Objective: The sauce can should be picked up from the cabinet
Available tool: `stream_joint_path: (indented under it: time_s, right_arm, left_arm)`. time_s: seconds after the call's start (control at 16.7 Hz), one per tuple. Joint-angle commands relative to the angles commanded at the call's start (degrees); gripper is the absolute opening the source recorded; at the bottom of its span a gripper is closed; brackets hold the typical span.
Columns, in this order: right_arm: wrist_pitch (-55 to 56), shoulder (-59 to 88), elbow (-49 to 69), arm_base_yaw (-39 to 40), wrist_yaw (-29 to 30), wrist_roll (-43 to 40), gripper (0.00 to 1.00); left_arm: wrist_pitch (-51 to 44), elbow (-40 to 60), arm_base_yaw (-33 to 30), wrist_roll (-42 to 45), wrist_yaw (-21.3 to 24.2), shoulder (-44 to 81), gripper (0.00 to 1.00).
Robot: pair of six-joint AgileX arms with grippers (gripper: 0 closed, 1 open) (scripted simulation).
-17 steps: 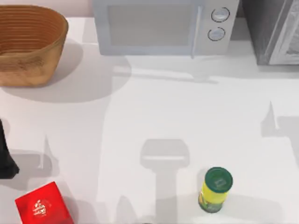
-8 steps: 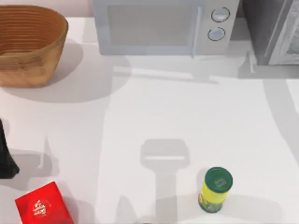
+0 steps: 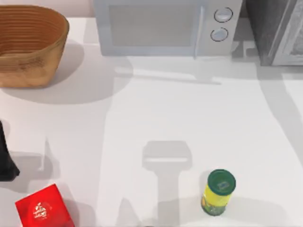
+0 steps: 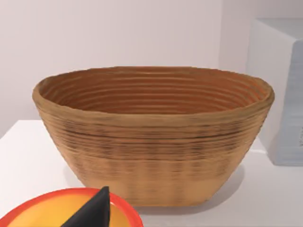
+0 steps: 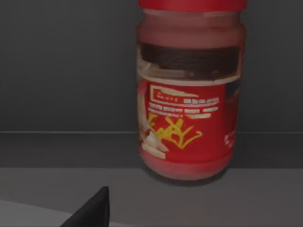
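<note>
The sauce can (image 5: 189, 118) stands inside the dim cabinet (image 3: 277, 30) — apparently ungripped, top cropped.

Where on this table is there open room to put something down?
The widest bare patch is the middle of the table, between the microwave behind and the yellow can in front. It is tighter at the left, between the basket and the red box.

At the top view's left edge, low down, the left arm (image 3: 5, 158) shows as a dark shape, parked over the table (image 3: 156, 118). In the left wrist view 1 dark fingertip (image 4: 93, 212) of the left hand pokes up. In the right wrist view 1 dark fingertip (image 5: 92, 210) of the right hand shows likewise.
</note>
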Motion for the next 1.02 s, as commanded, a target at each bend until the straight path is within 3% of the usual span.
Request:
stream_joint_path:
  time_s: [0.36,1.02]
  right_arm:
    - [0.3,0.7,0.78,-0.31,-0.11,-0.08,1.0]
    - [1.94,18.05,15.92,-1.7,-0.85,0.32,1.0]
  left_arm:
    - [0.0,0.0,0.0,0.0,0.0,0.0,1.0]
    - [0.0,0.0,0.0,0.0,0.0,0.0,1.0]
